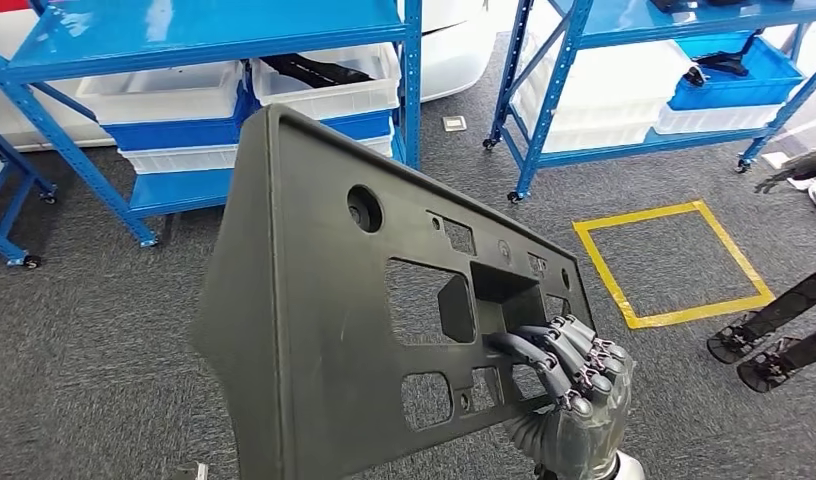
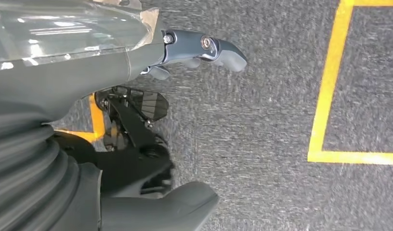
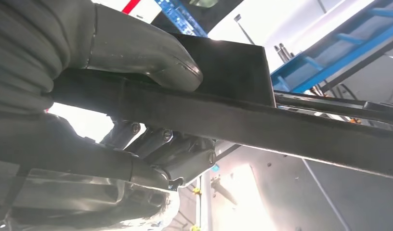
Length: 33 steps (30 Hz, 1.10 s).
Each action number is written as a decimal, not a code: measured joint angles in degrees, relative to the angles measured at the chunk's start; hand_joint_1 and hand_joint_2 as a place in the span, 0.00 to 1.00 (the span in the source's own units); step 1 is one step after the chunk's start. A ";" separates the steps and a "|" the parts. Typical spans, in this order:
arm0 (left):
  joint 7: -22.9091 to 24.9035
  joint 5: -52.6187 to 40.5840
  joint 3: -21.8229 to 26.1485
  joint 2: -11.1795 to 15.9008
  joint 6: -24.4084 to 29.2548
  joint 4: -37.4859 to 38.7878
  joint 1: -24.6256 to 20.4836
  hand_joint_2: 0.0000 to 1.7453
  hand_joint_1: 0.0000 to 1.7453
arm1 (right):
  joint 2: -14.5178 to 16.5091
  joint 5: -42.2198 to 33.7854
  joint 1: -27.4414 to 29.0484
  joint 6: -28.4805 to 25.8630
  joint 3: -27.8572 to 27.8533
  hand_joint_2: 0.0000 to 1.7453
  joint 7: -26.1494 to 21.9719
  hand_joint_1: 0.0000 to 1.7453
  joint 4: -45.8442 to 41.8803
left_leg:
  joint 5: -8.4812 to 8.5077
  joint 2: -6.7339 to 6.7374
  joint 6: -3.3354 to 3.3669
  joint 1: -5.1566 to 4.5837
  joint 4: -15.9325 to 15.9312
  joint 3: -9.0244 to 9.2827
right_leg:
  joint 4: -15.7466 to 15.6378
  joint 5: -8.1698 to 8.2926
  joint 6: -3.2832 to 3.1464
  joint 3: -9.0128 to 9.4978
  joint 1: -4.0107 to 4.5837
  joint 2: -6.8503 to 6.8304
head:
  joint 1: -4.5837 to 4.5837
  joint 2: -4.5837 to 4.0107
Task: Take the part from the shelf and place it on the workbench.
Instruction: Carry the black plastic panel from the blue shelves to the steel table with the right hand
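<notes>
Right hand (image 1: pixel 574 385) grips the part (image 1: pixel 334 300); left hand (image 2: pixel 194 53) hangs empty, fingers apart.

right hand (image 1: pixel 574 385): dark grey segmented fingers, small screws at knuckles, grey ribbed wrist cover, silver cuff below. left hand (image 2: pixel 137 57): thick grey thumb, blue-grey finger links with round screws, glossy clear cover, ribbed grey cover.
</notes>
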 joint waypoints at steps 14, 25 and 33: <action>-0.69 0.67 1.23 -0.01 -0.07 -0.14 0.96 1.00 0.00 | -0.92 -4.49 -1.02 -0.02 -0.38 1.00 -3.99 1.00 2.59 | 3.42 3.88 2.08 -0.72 -10.46 4.37 | 13.88 -4.66 2.50 -7.83 0.06 -3.49 | 1.00 0.00; -0.81 0.84 1.99 -0.14 -0.11 -0.33 1.11 1.00 0.00 | -1.17 -1.27 -0.08 -0.04 -2.45 1.00 -5.11 1.00 4.37 | -2.66 2.49 -0.46 -0.42 -2.66 2.24 | -0.30 0.70 -0.20 -0.83 -0.48 -3.81 | 0.56 0.00; -0.81 0.96 2.48 0.04 -0.09 -0.33 1.66 1.00 0.00 | -0.33 5.14 0.54 -0.04 -6.32 1.00 -4.23 1.00 6.63 | 1.85 -3.03 -0.30 0.19 -8.05 4.40 | 0.68 0.99 -0.07 -1.57 -0.05 1.73 | 0.51 0.00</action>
